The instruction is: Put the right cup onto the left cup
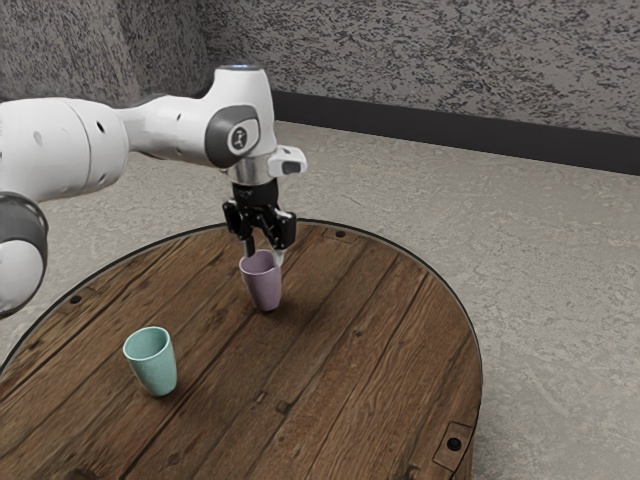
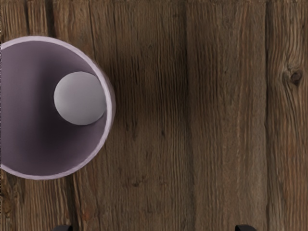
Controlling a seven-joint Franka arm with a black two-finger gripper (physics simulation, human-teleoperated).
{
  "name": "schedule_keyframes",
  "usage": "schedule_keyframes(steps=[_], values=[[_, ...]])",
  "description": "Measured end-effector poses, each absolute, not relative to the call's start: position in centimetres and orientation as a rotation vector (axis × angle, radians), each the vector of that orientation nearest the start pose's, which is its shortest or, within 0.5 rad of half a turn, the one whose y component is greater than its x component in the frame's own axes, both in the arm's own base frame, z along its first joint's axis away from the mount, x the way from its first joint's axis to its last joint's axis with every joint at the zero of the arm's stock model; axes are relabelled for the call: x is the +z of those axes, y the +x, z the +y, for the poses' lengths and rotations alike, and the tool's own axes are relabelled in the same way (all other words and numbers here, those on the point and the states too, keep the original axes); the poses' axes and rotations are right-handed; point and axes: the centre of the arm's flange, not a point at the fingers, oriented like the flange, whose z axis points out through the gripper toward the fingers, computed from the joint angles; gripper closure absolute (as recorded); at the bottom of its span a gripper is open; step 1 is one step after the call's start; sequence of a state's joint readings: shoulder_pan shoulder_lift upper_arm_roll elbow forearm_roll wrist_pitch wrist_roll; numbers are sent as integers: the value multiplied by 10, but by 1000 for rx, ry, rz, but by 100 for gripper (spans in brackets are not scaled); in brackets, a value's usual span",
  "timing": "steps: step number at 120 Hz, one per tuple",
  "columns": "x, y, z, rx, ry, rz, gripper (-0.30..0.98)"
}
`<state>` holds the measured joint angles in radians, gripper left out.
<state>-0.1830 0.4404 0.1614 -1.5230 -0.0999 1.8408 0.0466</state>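
My gripper (image 1: 264, 255) is over the table (image 1: 345, 330), its fingers spread wide and grasping nothing — the purple cup (image 1: 264, 284) stands upright close to their tips. From that purple cup, the teal cup (image 1: 155, 368) stands well apart, toward the exterior view's left.

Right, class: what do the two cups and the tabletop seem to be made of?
The purple cup and teal cup: probably glazed ceramic, perhaps plastic; opaque, evenly coloured, softly shaded walls. The tabletop: apparently wood with a dull finish, from its grain, knots and plank seams.
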Motion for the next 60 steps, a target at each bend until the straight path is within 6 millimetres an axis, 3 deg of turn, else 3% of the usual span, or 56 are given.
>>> schedule_keyframes(steps=[25,60], values=[[377,691,-24,156,-3154,43,36],[343,706,-12,177,-3153,17,43]])
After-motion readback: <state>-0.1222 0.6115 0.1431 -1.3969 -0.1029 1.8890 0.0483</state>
